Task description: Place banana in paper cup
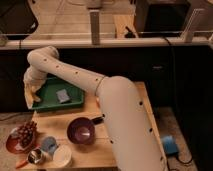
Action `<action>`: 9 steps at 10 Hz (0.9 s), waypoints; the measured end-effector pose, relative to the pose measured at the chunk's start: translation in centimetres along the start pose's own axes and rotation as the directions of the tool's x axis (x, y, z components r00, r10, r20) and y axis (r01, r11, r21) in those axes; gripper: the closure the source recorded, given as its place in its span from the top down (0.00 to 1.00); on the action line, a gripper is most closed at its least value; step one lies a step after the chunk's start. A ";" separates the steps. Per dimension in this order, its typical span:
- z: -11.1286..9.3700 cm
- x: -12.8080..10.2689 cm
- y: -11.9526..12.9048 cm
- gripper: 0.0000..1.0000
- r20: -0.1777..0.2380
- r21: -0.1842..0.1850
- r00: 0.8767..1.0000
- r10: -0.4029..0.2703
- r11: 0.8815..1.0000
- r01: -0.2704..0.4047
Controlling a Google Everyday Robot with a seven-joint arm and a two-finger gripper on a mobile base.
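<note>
My gripper (31, 89) hangs at the end of the white arm, over the left rim of the green tray (75, 104) at the back left of the table. It is shut on the banana (33, 97), a pale yellow piece that shows just under the wrist, lifted off the tray floor. The paper cup (63, 156), white and wide-mouthed, stands at the table's front left, well below and to the right of the gripper.
A purple bowl (81, 131) sits mid-table. Dark red grapes on a red plate (24, 135), a light-blue cup (48, 144) and a small metal cup (34, 157) crowd around the paper cup. A grey-blue block (62, 95) lies in the tray.
</note>
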 end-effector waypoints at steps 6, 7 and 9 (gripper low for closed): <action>-5.1 -12.6 -5.1 0.00 0.219 0.201 0.953 -0.210 0.965 0.166; -6.1 -14.3 -5.4 0.00 0.243 0.225 0.939 -0.241 0.956 0.187; -9.2 -18.3 -5.4 0.00 0.279 0.271 0.909 -0.311 0.933 0.236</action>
